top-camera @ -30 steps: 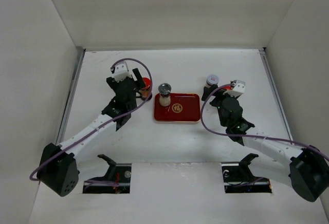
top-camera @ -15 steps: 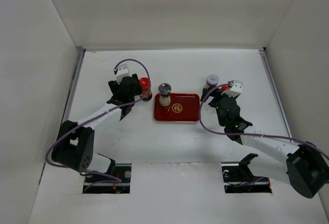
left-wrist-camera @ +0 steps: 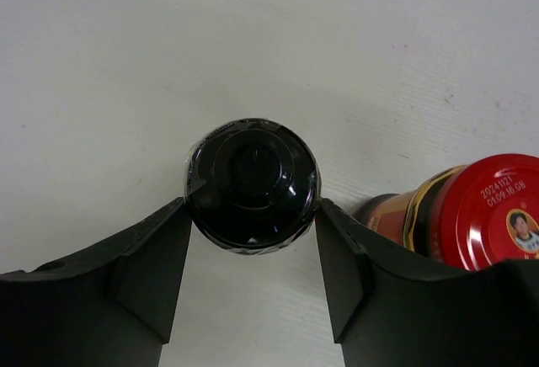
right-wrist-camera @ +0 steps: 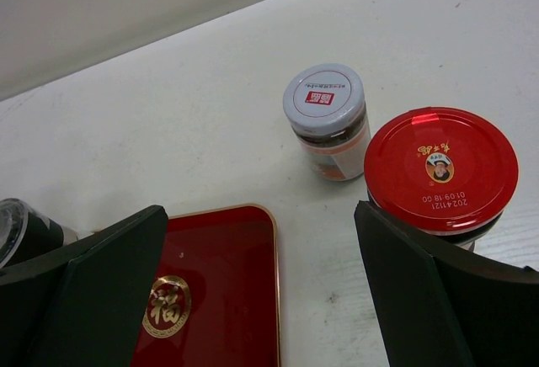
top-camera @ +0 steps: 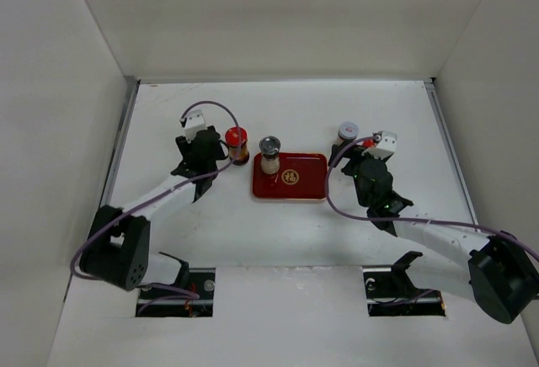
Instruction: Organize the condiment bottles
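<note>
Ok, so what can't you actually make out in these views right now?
1. Left wrist view: the black-topped bottle shows only its cap, which hides the body below.
2. Overhead view: the left arm covers that same bottle.
3. Right wrist view: the red-capped jar has its lower body behind the right end effector.
4. Right wrist view: the silver-lidded shaker is cut off by the left edge.

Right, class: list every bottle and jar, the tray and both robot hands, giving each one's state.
left hand: shut on the black cap
slim black-capped bottle: upright, gripped at its cap
small red-capped brown jar: upright, capped, ungripped
flat dark-red rectangular tray: flat, holding one jar
silver-lidded jar: upright on the tray's far left corner
grey-lidded labelled jar: upright, closed
wide red-lidded jar: upright, closed, ungripped
right hand: open, empty
</note>
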Controlling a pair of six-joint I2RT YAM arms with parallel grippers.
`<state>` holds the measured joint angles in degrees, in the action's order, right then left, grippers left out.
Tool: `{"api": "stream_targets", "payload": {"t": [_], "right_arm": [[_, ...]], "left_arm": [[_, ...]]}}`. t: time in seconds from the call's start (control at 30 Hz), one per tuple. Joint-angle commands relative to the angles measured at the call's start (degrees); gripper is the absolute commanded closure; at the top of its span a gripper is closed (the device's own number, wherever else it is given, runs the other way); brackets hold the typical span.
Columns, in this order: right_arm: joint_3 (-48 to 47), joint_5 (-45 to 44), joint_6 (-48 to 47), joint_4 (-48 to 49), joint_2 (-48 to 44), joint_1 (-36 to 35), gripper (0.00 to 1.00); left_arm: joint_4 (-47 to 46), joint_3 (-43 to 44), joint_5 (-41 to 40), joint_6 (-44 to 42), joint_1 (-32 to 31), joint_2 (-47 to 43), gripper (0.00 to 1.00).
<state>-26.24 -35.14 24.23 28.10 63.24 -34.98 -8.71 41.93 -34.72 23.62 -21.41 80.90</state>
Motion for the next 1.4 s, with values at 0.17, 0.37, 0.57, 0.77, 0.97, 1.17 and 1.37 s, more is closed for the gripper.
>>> {"api": "stream_targets", "payload": {"t": [0.17,0.37,0.57,0.77,0.97,1.17,1.37], "right_arm": [[-2.6,0.2,-0.6,2.2,0.4,-1.0,0.0],[-1.7,-0.9,0.0,2.1,-0.6,-0.2,0.0],[-0.7,-2.7,2.7,0.2,-2.7,3.1,0.0],[0.0,-1.8,3.5,-1.7,-6.6,3.5,0.58],[0.7,-2.3,3.9,-1.1,-7.8,3.6,0.57],[2.0,-2.6,5.2,-1.6,-10.9,5.5,0.56],[2.6,-2.0,6.5,-1.7,-11.6,6.9,0.55]], "left_arm": [[2.8,-7.4,-9.0,-0.3,-5.8,-31.1,0.61],[12.1,-6.2,-10.1,2.0,-24.6,-40.9,0.63],[1.4,-1.4,-17.2,0.3,-43.4,-25.2,0.62],[-11.0,5.8,-12.3,-3.8,-43.8,-8.0,0.63],[-18.9,12.8,-8.6,-8.0,-40.4,5.8,0.63],[-20.2,17.0,-7.6,-8.4,-37.3,14.4,0.62],[-23.5,17.2,-6.9,-8.4,-35.2,18.1,0.62]]}}
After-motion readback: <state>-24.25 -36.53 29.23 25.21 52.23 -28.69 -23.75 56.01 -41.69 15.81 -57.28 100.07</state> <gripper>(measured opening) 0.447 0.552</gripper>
